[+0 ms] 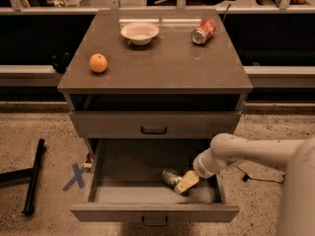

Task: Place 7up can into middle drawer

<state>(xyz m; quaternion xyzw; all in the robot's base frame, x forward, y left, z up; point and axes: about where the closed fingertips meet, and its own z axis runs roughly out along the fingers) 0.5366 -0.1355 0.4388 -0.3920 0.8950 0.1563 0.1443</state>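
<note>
The gripper (186, 182) is reaching down into the pulled-out middle drawer (152, 213), right against the 7up can (170, 176), which is lying on the drawer floor. Honestly can't tell if it's clamping it or loose. An orange (98, 63), a bowl (140, 32) and a red can (204, 32) are sitting up on the desk (162, 73).

text: none readable | sign: blue X (75, 176) on floor (39, 132) | end effector (185, 181): in middle drawer (152, 213), beside 7up can (170, 175)

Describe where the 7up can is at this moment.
In the camera view, the 7up can is inside the open middle drawer, right of centre on its floor, directly beside the gripper, which reaches in from the right.
</note>
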